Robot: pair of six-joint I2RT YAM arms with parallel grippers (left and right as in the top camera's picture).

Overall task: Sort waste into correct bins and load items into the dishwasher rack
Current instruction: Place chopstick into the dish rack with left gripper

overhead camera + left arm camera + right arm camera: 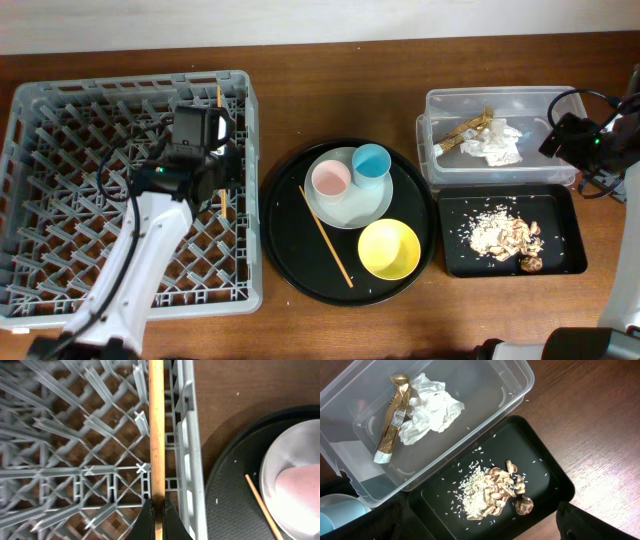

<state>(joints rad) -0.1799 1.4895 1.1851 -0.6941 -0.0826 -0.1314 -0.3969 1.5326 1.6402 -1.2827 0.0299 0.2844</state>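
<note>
1. The left end effector (pixel 158 522) is clamped tight on one wooden chopstick (pixel 156 435), which is held above the grey dishwasher rack (pixel 187 435) just inside its 3 o'clock wall, pointing from 12 to 6 in the overhead view.
2. The rack fills the 9 o'clock side of the wooden counter (pixel 300 90).
3. A round black tray (pixel 285 240) sits at the centre of the counter, carrying a white plate (pixel 350 208) with a pink cup (pixel 330 179) at its 9 o'clock and a blue cup (pixel 371 162) at its 1 o'clock.
4. A yellow bowl (pixel 389 249) stands at the tray's 5 o'clock, just beside the plate.
5. The second chopstick (pixel 326 237) lies loose on the tray, slanting from 11 to 5 past the plate's edge.
6. The right end effector (pixel 480 527) hangs with its jaws spread wide — holding nothing — over the bins at the counter's 3 o'clock.
7. The clear tub (pixel 350 400) holds a gold-brown wrapper strip (pixel 395 415) touching a crumpled paper wad (pixel 432 412).
8. The black rectangular tray (pixel 555 480), at the tub's 6 o'clock, holds the food scraps (pixel 492 492) — rice grains and brown pieces in one heap.
</note>
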